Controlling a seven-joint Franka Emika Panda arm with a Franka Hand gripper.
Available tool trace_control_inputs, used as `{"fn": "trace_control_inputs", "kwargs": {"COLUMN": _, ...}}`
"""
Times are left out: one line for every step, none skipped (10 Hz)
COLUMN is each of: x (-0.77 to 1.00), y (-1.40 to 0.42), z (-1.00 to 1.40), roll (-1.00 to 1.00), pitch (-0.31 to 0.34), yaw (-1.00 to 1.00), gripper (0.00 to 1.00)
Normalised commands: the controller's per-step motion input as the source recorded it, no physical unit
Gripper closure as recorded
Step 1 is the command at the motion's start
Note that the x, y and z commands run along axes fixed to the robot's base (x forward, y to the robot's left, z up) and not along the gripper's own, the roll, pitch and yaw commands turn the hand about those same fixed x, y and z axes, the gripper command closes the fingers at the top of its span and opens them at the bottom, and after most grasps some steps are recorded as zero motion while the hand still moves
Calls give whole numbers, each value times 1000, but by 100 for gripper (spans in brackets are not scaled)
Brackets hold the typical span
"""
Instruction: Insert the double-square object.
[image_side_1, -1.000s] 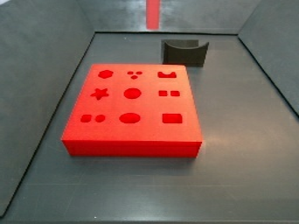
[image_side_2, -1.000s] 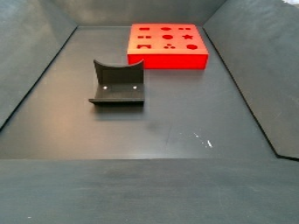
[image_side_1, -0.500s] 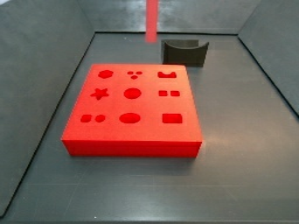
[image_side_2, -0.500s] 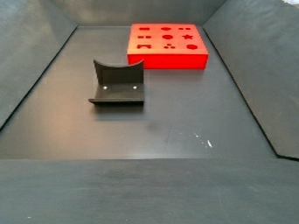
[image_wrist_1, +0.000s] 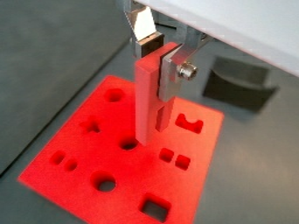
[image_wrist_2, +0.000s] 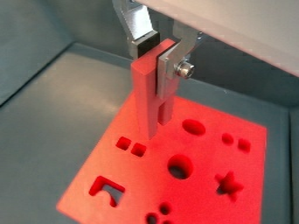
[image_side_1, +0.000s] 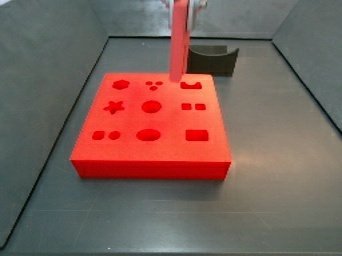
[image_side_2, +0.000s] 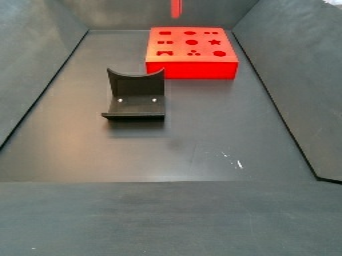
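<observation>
My gripper (image_wrist_1: 160, 52) is shut on the upper part of the double-square object (image_wrist_1: 146, 96), a slim red peg hanging upright, its two prongs pointing down. Both wrist views show this; the gripper also appears in a wrist view (image_wrist_2: 158, 52) with the peg (image_wrist_2: 152, 96). The peg hangs above the red block (image_side_1: 150, 125), over its far part, in a side view (image_side_1: 178, 40), not touching it. Only its lower tip shows at the top edge of a side view (image_side_2: 175, 8). The block's two-small-squares hole (image_wrist_1: 176, 158) is apart from the peg's end.
The block (image_side_2: 191, 52) has several shaped holes and lies on the dark floor. A dark grey curved holder (image_side_1: 211, 60) stands beyond the block; it also shows in a side view (image_side_2: 134, 95). Grey walls enclose the floor.
The peg has come down in the side view, from a short stub at the top edge to a long piece reaching down near the block's far edge.
</observation>
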Motion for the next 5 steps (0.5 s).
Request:
{"fn": "trace_control_inputs", "kwargs": {"x": 0, "y": 0, "z": -134, "roll": -30, "pitch": -179, "yaw": -1000, "gripper": 100}}
{"fn": "trace_control_inputs", "kwargs": {"x": 0, "y": 0, "z": -57, "roll": -63, "pitch": -207, "yaw": -986, "gripper": 100}}
{"fn": "trace_control_inputs", "kwargs": {"x": 0, "y": 0, "z": -51, "roll": -63, "pitch": -211, "yaw": -991, "gripper": 100}}
{"fn": "trace_control_inputs", "kwargs": {"x": 0, "y": 0, "z": -34, "roll": -71, "pitch": -219, "yaw": -983, "gripper": 100}}
{"fn": "trace_control_inputs", "kwargs": {"x": 0, "y": 0, "z": -80, "roll": -57, "pitch": -251, "yaw": -969, "gripper": 100}}
